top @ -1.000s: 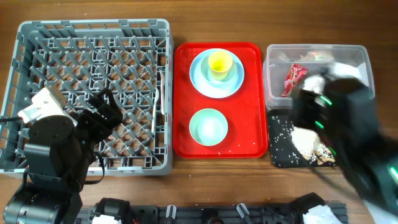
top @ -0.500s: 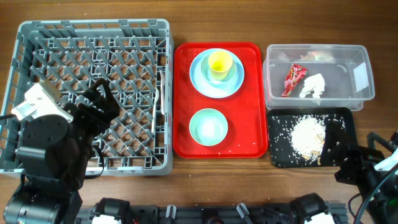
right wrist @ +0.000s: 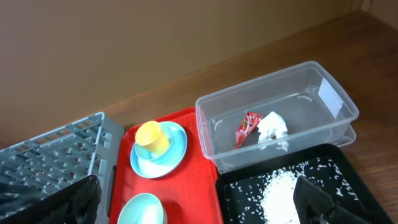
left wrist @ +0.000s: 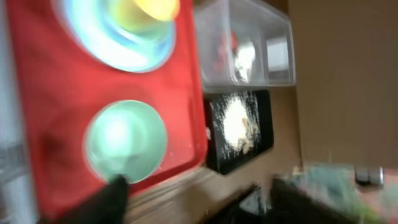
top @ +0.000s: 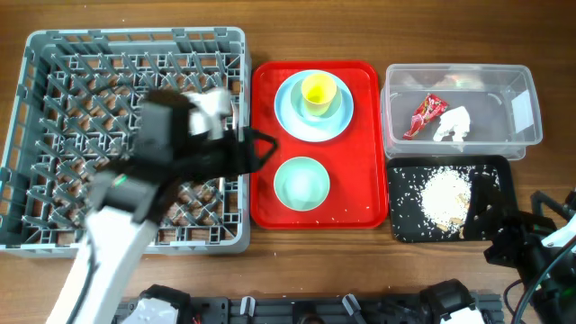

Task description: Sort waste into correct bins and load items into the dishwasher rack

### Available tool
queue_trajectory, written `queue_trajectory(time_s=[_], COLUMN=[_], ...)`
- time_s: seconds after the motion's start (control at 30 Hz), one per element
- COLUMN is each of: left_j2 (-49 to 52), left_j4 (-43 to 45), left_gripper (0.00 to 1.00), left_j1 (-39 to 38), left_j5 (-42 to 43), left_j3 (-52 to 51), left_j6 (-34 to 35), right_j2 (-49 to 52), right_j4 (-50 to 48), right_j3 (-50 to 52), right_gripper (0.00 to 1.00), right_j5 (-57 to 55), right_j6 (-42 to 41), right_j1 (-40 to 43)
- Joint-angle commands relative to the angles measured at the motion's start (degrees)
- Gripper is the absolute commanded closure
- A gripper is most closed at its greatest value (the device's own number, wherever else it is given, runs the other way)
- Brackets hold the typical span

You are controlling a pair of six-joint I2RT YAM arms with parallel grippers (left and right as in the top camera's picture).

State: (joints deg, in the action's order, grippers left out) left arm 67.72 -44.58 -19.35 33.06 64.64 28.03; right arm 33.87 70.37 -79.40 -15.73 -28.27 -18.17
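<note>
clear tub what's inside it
A red wrapper and a crumpled white tissue lie side by side inside the tub. Anything beneath those two is covered and cannot be seen.

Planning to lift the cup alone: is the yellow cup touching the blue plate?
Not touching. The right wrist view shows the yellow cup standing in a small green bowl, which rests on the blue plate.

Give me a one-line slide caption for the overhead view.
Left gripper between the dishwasher rack and green bowl; wrapper and tissue in clear tub, rice in black tray.
</note>
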Motion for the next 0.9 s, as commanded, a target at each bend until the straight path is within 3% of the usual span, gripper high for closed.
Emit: queue_trajectory(time_s=[0.0, 0.13, 0.27, 0.33, 0.43, 0.53, 0.67, 0.87], left_j2=[7.58, 16.63, 25.33, 27.32, 29.22, 29.81, 29.92, 31.65], left_j4=[6.54, 8.98, 12.81, 13.11, 13.35, 13.03, 12.41, 11.67], left_gripper=[0.47, 0.55, 0.51, 0.46, 0.55, 0.55, 0.69, 0.71], left_j1=[-9.70, -20.33, -29.24, -31.71, -34.97, -37.35, -38.07, -38.07], left_j5=[0.59, -13.44, -25.24, -30.56, -34.93, -42.49, -44.74, -46.60], left_j3=[-0.17, -0.17, -0.17, -0.17, -0.20, -0.20, -0.22, -0.31], left_j6=[-2.08, -2.12, -2.45, -2.47, -2.34, -2.32, -2.32, -2.32], right_j2=[-0.24, -0.24, -0.24, -0.24, -0.24, -0.24, -0.24, -0.24], right_j4=[0.00, 0.00, 0.02, 0.02, 0.02, 0.02, 0.02, 0.02], right_j3=[-0.22, -0.22, -0.22, -0.22, -0.22, -0.22, -0.22, -0.22], right_gripper=[0.00, 0.00, 0.00, 0.00, 0.00, 0.00, 0.00, 0.00], right_j5=[-0.96, -0.96, -0.96, -0.96, -0.96, -0.96, -0.96, -0.96], right_j6=[-0.37, -0.37, -0.37, -0.37, -0.37, -0.37, -0.37, -0.37], right_j1=[0.26, 0.26, 0.26, 0.26, 0.26, 0.26, 0.26, 0.26])
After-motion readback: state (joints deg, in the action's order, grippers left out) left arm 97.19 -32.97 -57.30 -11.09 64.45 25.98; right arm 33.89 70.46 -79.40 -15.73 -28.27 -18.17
